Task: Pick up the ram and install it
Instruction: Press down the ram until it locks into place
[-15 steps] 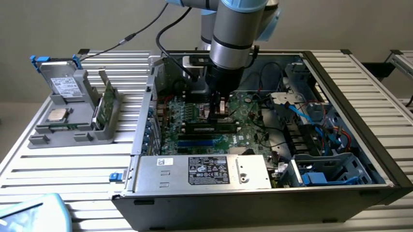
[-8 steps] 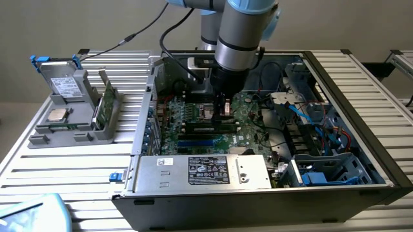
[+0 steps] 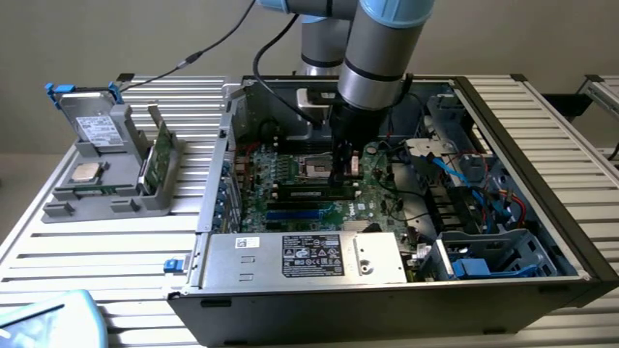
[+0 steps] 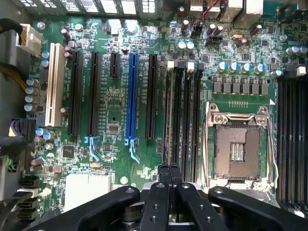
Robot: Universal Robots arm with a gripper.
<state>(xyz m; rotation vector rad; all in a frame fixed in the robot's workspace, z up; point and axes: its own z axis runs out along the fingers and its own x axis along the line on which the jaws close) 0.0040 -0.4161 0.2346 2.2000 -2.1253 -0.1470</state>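
My gripper [image 3: 341, 177] reaches down into the open computer case [image 3: 541, 181], with its tips just over the black memory slots [image 4: 183, 110] beside the empty processor socket [image 4: 237, 147]. In the wrist view its fingers [image 4: 161, 192] are pressed together, shut, and nothing shows between them. A long, narrow dark stick with a green strip, the ram [image 3: 312, 193], lies along those slots right by the fingertips and looks seated in one. Whether the tips touch it I cannot tell.
A grey holder [image 3: 72, 206] on the slatted table at the exterior view's left carries upright green cards [image 3: 155, 156], a silver processor chip [image 3: 87, 172] and a drive [image 3: 97, 130]. The power supply [image 3: 300, 257], blue cables [image 3: 464, 170] and drive cage [image 3: 483, 254] crowd the case.
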